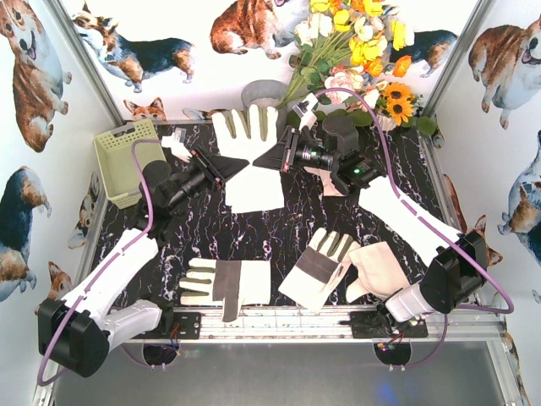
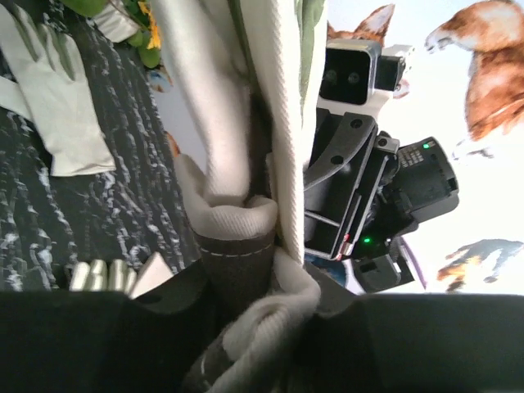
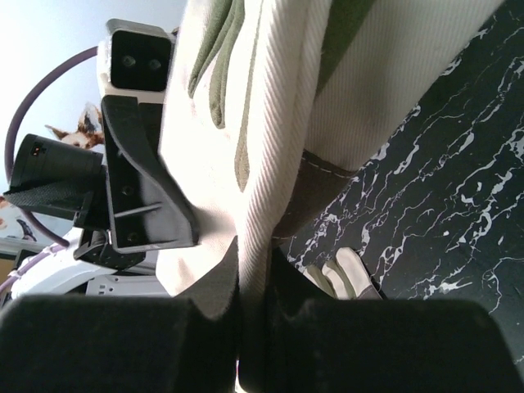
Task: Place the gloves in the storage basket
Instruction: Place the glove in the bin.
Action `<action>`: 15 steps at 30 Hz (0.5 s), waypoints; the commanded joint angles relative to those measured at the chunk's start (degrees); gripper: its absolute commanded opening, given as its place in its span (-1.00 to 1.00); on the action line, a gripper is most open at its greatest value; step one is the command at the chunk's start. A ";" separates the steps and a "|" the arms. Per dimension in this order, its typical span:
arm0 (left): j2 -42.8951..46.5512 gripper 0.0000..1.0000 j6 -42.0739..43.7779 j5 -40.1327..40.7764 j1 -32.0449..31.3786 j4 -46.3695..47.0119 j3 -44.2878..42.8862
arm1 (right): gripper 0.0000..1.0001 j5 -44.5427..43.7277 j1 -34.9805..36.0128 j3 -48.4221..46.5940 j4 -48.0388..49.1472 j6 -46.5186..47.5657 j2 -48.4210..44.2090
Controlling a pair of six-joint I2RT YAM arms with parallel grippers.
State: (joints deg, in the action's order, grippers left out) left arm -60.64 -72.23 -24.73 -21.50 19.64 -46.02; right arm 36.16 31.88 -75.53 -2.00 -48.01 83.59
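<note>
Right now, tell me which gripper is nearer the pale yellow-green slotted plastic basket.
Left. The left gripper clamps the raised cream fabric glove to the right of the pale yellow-green plastic basket; the right gripper grips the same glove's other side, farther from it.

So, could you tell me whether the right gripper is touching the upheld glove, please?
Touching. The right wrist view shows the right gripper with its jaws clamped on the upheld glove.
</note>
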 commanded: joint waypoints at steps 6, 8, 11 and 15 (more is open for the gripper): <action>0.17 -1.00 11.74 1.76 -0.46 -16.37 -8.25 | -1.00 -1.25 0.64 -1.36 -0.06 3.08 -1.25; -0.11 -1.00 12.43 1.73 -0.47 -16.52 -8.53 | -1.00 -1.10 0.64 -1.34 -0.57 3.54 -1.15; -1.58 -1.00 13.71 0.79 -0.46 -18.00 -9.93 | -0.84 -0.94 0.65 -1.16 -0.63 3.94 -1.15; -3.78 -1.00 19.58 1.90 -0.28 -25.54 -15.75 | -0.18 -1.21 0.64 -0.99 -0.97 4.60 -1.36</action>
State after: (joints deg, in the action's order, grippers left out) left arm -62.76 -59.59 -23.73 -21.56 0.89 -55.61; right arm 35.05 32.14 -75.53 -4.78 -45.32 83.59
